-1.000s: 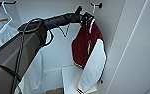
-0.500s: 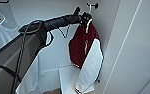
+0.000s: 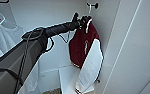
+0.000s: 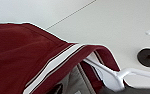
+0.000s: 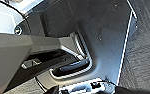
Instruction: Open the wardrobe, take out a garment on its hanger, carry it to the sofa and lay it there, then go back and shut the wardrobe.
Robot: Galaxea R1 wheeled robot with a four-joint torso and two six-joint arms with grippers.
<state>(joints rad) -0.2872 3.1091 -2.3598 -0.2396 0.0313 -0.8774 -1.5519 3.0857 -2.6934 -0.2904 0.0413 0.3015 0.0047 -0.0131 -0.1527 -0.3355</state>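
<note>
The garment (image 3: 84, 47) hangs inside the open wardrobe (image 3: 131, 50), at the tip of my left arm.

On the left I see a white shirt (image 3: 2, 41) on its own hanger, then my left gripper (image 3: 79, 22) at the collar of the maroon top; its fingers are apart. The white hanger (image 4: 111, 72) sits inside the collar, its hook on a black peg (image 3: 94, 5). My right gripper is open too.
</note>
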